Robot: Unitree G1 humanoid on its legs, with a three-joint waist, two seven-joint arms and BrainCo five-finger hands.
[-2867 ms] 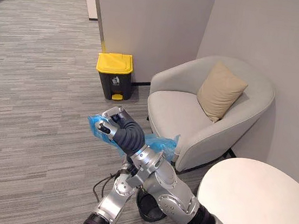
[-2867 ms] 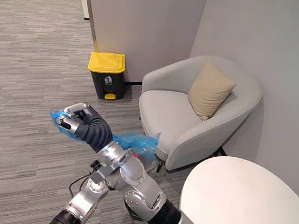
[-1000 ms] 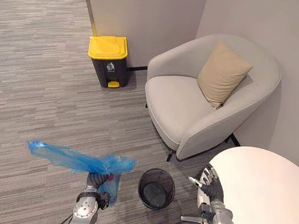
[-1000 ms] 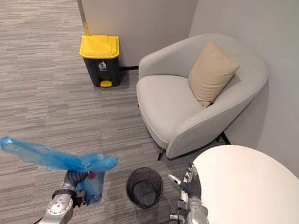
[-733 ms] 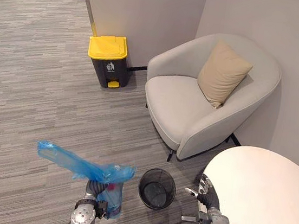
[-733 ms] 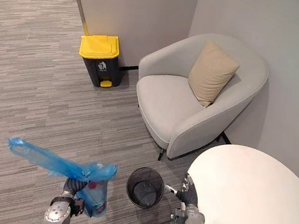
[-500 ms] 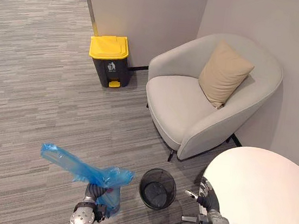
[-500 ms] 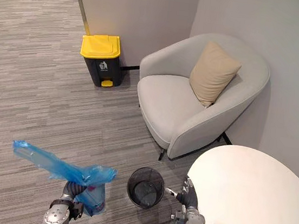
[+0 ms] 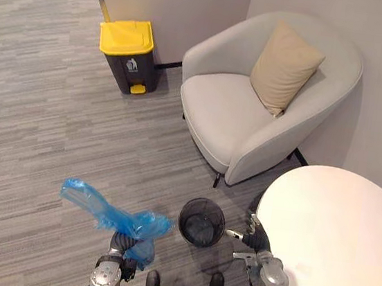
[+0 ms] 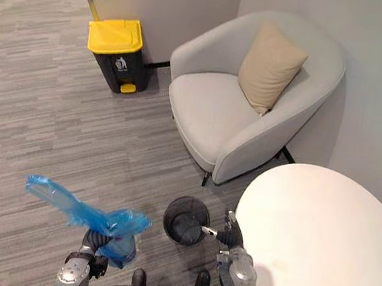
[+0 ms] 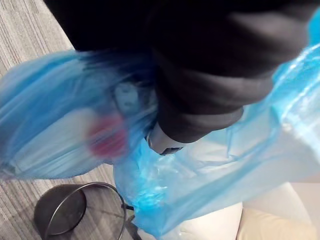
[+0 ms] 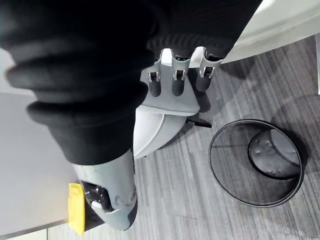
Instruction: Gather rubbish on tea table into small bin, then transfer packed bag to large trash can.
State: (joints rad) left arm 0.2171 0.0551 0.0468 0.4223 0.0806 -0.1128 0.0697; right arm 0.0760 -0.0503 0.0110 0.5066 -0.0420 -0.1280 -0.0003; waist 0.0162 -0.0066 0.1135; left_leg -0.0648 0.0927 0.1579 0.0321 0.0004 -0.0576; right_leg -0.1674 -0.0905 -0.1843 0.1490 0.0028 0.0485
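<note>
Blue plastic is clamped in the curled fingers of the left hand (image 9: pixel 118 244), by which the blue bag (image 9: pixel 109 211) is gripped at its gathered neck and held clear of the floor (image 9: pixel 31 137). The loose top of the bag is flung out to the robot's left, while its filled lower part is hung just beside the hand; something red (image 11: pixel 107 141) is seen through the film in the left wrist view. The fingers (image 12: pixel 173 80) of the right hand (image 9: pixel 254 241) are held straight and relaxed, and nothing is grasped by them. Between the two hands the small bin (image 9: pixel 201 222), a black mesh one, is stood on the floor, just beside the edge of the round white tabletop (image 9: pixel 346 239). Farther off, a grey armchair (image 9: pixel 229 116) with a tan cushion (image 9: pixel 284 65) is placed against the wall, and the large trash can (image 9: pixel 126 55) with its yellow lid is set well apart from the bag.
</note>
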